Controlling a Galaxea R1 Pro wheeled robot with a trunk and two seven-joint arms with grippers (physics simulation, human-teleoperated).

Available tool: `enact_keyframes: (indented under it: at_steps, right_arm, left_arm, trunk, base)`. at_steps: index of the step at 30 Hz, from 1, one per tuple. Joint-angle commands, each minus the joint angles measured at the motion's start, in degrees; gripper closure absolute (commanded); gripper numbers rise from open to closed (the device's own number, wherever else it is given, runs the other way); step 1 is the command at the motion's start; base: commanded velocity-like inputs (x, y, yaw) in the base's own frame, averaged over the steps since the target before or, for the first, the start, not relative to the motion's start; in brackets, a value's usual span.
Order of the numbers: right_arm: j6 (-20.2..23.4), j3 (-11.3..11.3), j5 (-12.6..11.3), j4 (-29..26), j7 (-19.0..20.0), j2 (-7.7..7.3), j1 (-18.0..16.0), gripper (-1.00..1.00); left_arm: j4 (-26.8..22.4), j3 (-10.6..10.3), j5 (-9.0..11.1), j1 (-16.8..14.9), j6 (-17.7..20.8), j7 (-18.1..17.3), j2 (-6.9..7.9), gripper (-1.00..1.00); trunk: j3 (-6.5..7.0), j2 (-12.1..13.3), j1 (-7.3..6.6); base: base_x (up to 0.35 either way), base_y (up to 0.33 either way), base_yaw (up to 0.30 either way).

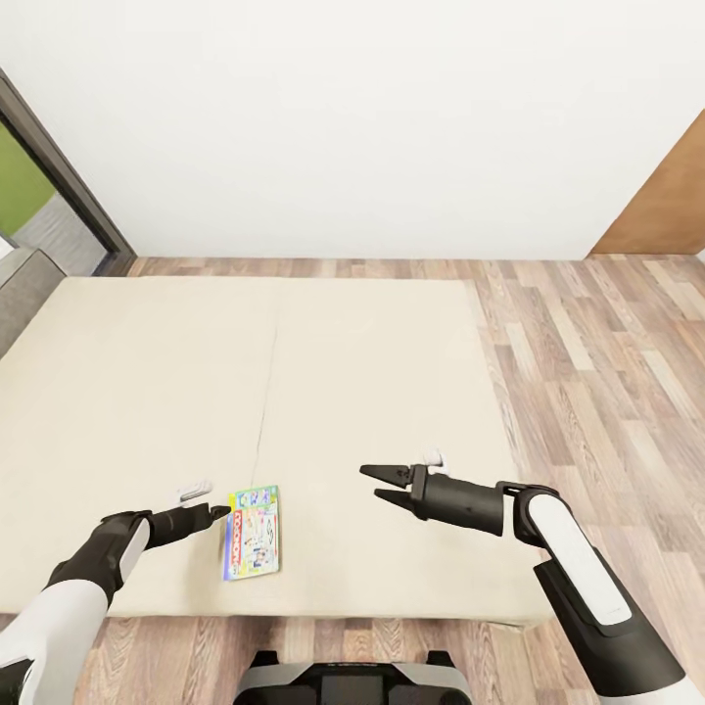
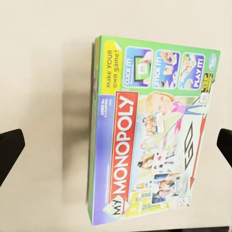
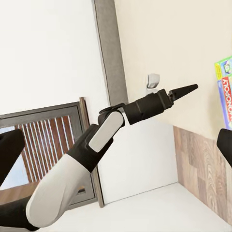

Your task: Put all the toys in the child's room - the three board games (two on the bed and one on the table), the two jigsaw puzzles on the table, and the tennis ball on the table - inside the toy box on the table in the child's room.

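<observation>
**Layout around the bed**

The Monopoly box (image 1: 252,533) lies flat on the bed (image 1: 323,392), near its front edge and in line with its centre seam. The left gripper (image 1: 221,511) sits just beside the box; the right gripper (image 1: 380,484) hovers over the bed, well right of the box.

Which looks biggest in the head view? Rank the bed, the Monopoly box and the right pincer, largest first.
1. Bed, by far.
2. and 3. Monopoly box and right pincer look alike in size; unsure, since the pincer hangs nearer the camera.

White wall (image 1: 343,117) behind, wood-plank floor (image 1: 607,372) at right & front. Dark door frame (image 1: 69,186) at left, brown panel (image 1: 666,206) far right. Even light.
</observation>
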Motion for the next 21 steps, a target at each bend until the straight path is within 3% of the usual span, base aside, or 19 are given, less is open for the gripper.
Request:
enact_keyframes:
  at_steps: [1,21]
  right_arm:
    - [0.08,0.00,-0.16,-0.03,-0.05,-0.07,-0.04,-1.00]
    - [0.08,-1.11,0.01,-0.03,-0.08,0.00,-0.09,-1.00]
  left_arm:
    - [-0.07,0.39,-0.26,-0.04,0.45,-0.36,-0.06,-1.00]
    - [-0.24,0.38,-0.18,-0.04,0.53,-0.59,-0.01,-1.00]
  trunk:
    - [-0.08,-0.09,0.03]
    - [-0.11,-0.09,0.03]
  base:
    - [0.000,0.000,0.000]
    - [0.000,0.000,0.000]
